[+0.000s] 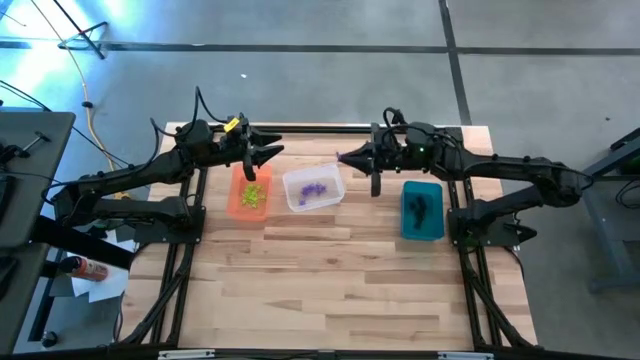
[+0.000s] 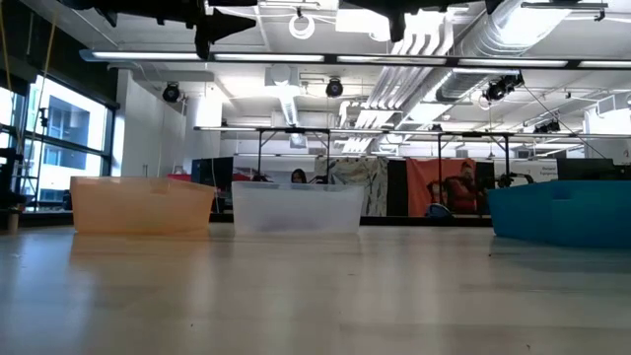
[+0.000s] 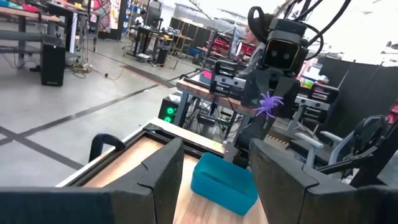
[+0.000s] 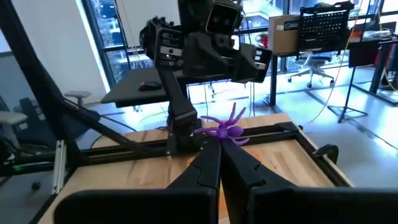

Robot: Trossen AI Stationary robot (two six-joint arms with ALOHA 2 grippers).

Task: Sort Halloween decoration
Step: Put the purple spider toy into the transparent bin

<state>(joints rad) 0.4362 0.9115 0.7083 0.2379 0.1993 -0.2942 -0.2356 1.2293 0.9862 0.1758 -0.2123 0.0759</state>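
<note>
Right gripper (image 4: 219, 148), pinched shut on a purple spider trinket (image 4: 222, 129), hangs just beyond the clear bin (image 1: 313, 188), prob. lining up to drop it w/ the purple pile there. Left gripper (image 1: 272, 152), fingers apart and empty, waits above the orange bin (image 1: 249, 191) of yellow-green pieces; teal bin (image 1: 422, 209) holds black ones.

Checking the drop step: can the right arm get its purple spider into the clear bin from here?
Probably yes. The right gripper, shut on the purple spider, hangs just beside the clear bin, whose open top has nothing over it.
</note>
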